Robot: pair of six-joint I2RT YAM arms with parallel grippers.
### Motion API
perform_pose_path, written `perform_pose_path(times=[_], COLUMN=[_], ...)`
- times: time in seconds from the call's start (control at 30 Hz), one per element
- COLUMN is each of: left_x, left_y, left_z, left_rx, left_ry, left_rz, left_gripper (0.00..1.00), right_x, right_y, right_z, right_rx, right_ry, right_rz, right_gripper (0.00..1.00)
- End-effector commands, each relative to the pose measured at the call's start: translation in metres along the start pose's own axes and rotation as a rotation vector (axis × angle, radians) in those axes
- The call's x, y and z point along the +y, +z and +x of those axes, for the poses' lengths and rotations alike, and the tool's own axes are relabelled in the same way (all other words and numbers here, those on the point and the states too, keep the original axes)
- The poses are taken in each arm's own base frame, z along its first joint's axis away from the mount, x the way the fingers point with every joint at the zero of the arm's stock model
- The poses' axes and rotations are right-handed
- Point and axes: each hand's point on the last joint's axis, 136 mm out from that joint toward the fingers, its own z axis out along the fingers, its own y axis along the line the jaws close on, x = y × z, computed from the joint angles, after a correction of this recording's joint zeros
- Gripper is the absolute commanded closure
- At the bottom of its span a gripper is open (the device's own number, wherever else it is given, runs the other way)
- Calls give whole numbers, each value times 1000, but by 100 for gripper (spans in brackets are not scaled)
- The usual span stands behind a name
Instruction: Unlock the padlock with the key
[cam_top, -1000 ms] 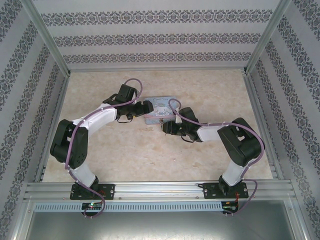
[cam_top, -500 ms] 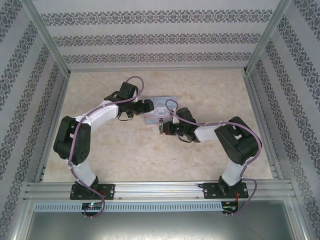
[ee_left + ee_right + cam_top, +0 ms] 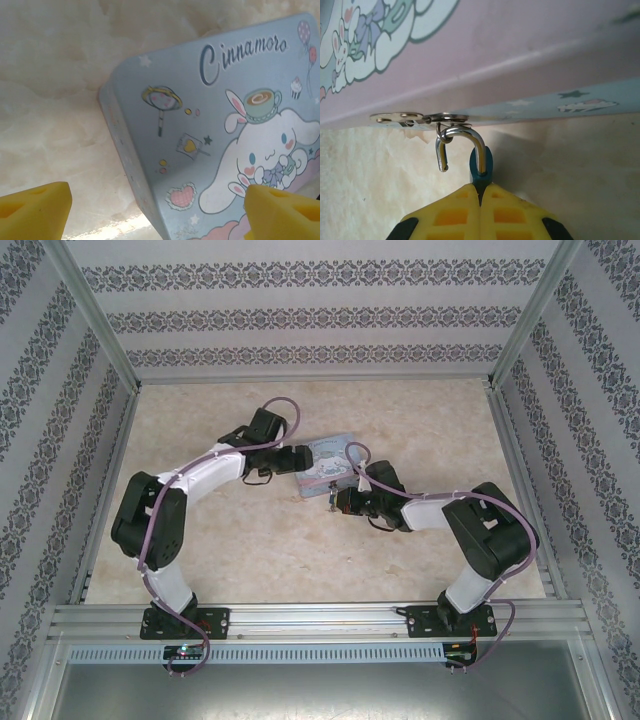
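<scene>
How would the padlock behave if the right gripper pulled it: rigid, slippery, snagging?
The padlock looks tiny, probably light. Its thin metal shackle looks rigid and hangs open, hooked through the hasp of the tin, so a sideways pull would likely drag that.

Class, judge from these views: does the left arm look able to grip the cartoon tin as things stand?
Probably yes: the left tool is open, its yellow fingers appear to straddle a corner of the tin, and nothing lies between them and it.

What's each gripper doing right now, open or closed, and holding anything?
Left gripper: open, fingers wide apart, tin ahead.
Right gripper: closed on the padlock.
</scene>
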Motion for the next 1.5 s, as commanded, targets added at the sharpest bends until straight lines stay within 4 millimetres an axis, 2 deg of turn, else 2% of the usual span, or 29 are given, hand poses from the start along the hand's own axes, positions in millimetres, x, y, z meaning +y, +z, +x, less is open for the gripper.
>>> perform_pose_path(times=[0.0, 0.3, 0.67, 1.17, 1.47], left_x=[5, 21, 30, 34, 38], left_y=[2, 17, 26, 35, 40], left_z=[9, 34, 58, 75, 81], left_rx=[-1, 24, 69, 119, 145], left_ry=[98, 188, 188, 185, 189], left_rz=[-107, -273, -309, -312, -317], left_gripper=[10, 10, 11, 14, 16], right_x=[0, 3, 7, 6, -2], right_y=[-5, -2, -5, -10, -16], right_z=[2, 1, -9, -31, -57], right_rx=[-3, -33, -119, -237, -286], right_ry=[39, 191, 382, 556, 571], right_rz=[-20, -64, -84, -56, -48], right_gripper=[100, 100, 100, 100, 100])
